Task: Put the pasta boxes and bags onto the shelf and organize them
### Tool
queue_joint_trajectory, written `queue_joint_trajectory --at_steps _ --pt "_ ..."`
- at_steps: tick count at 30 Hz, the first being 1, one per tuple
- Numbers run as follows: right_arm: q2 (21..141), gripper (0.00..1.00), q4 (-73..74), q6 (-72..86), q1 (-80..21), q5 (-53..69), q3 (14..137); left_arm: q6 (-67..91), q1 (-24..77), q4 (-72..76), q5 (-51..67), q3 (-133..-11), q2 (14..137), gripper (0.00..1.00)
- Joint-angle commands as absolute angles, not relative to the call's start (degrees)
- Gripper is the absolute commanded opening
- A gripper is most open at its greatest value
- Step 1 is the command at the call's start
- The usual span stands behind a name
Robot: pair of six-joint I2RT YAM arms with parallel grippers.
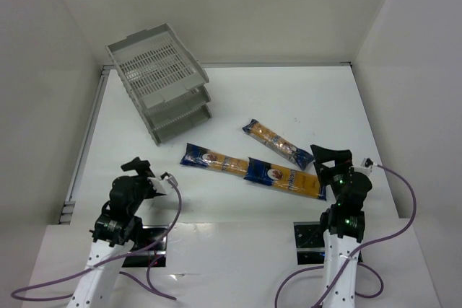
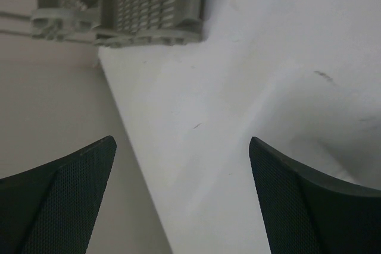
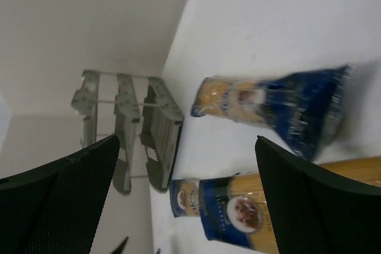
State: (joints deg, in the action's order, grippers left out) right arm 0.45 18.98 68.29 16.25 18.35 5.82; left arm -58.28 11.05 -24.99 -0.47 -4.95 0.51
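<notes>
Three long pasta packets with dark blue ends and orange-yellow middles lie flat on the white table. One (image 1: 278, 143) is at centre right, one (image 1: 213, 160) sits left of centre, and one (image 1: 284, 178) lies nearest the right arm. The light grey three-tier shelf (image 1: 162, 81) stands at the back left, and I see nothing in its top tray. My right gripper (image 1: 328, 155) hovers open just right of the nearest packet (image 3: 256, 206), with nothing between its fingers. My left gripper (image 1: 141, 169) is open and empty over bare table, facing the shelf (image 2: 149, 4).
White walls close in the table on the left, back and right. The table's left edge (image 2: 128, 141) runs between the left fingers, with the left wall beyond it. Cables trail from both arms at the near edge.
</notes>
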Motion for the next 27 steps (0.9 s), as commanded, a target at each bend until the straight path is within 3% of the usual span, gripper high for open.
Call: queue_joint_trajectory --at_steps 1,9,21,27 --pt "0.52 1.0 15.29 53.3 14.69 23.91 15.02 -57.03 11.07 -15.23 -12.11 -8.09 -0.97 1.0" --pt "14.85 1.0 13.72 46.06 10.38 23.82 26.01 -49.23 11.07 -15.92 -12.82 -20.82 1.22 1.0" --pt "21.35 1.0 14.85 32.45 7.74 20.3 37.7 -20.69 10.28 -27.24 -7.65 -43.84 26.62 1.0" --pt "26.97 1.0 17.83 34.88 5.89 27.67 41.57 -15.48 9.76 -29.54 -4.31 -51.4 32.07 1.0"
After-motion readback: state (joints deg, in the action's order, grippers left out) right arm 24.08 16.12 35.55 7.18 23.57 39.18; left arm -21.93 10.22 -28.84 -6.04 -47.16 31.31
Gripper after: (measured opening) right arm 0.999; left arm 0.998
